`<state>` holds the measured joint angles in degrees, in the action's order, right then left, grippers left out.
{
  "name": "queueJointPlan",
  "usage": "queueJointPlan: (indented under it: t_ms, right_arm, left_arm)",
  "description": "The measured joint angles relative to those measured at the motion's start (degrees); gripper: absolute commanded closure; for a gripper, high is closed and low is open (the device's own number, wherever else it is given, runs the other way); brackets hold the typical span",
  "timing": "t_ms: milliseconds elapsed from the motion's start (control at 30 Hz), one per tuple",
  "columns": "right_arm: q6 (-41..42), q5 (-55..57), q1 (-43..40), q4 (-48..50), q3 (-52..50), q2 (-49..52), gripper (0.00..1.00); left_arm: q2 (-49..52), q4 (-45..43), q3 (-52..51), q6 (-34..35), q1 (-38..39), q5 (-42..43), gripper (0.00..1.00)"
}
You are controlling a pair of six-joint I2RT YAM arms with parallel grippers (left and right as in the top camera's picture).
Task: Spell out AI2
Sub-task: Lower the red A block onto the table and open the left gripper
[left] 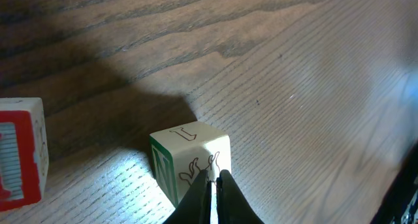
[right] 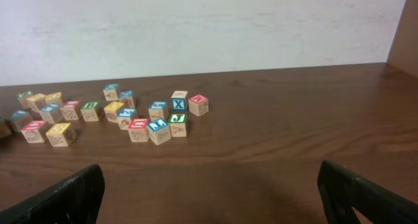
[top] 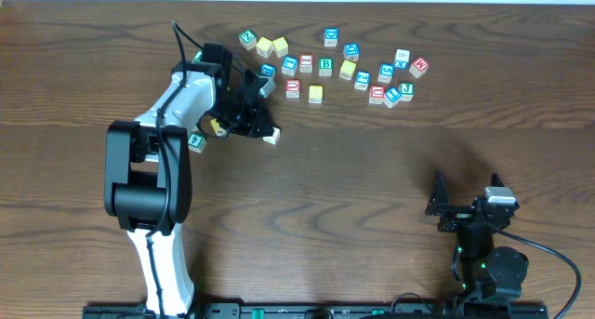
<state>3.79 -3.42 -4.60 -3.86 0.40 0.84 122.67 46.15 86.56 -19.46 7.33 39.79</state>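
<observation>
Table (top: 372,189): dark wood. Cubes lie along its far side, and the near half holds only the two arms.

Left arm (top: 163,142): reaches forward and to the right, ending just short of the cube scatter.

Right arm (top: 483,254): folded at the near right corner, well apart from every cube.

Right gripper (right: 208,175): fingers (right: 65,198) spread wide with nothing between them, facing the scatter from a distance.

Left gripper (left: 215,179): fingers drawn together with nothing clamped. The tips sit at the near face of a green-sided cube (left: 189,155), not around it. Contact cannot be confirmed.

Cube scatter (top: 353,68): about twenty small lettered cubes in a loose band, right of and beyond the left gripper.

A, I and 2 cubes: hard to single out, as many of the characters are too small to read clearly. The red-framed cubes (top: 306,63) and blue-framed cubes (top: 331,36) visible from overhead all lie within that band, none in either gripper.

Green-sided cube: stands alone on bare wood, nearer than the band. It shows a line drawing on one face and a faint mark on top.

Neighbours: a red-framed cube (left: 19,159) sits at the left edge of the left wrist view, apart from the fingers, its face unreadable. A yellow cube (top: 216,126) and a green cube (top: 196,142) lie just beside the left arm.
</observation>
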Motion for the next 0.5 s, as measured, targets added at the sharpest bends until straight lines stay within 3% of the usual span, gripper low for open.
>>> queueJointPlan:
  t_ms: [133, 500]
  right_arm:
    - [0.0, 0.0, 0.0, 0.0, 0.0, 0.0, 0.01]
    - [0.0, 0.0, 0.0, 0.0, 0.0, 0.0, 0.01]
  left_arm:
    - [0.0, -0.11, -0.22, 2.86, -0.22, 0.44, 0.93]
    - [0.0, 1.33, -0.35, 19.82, -0.59, 1.03, 0.93]
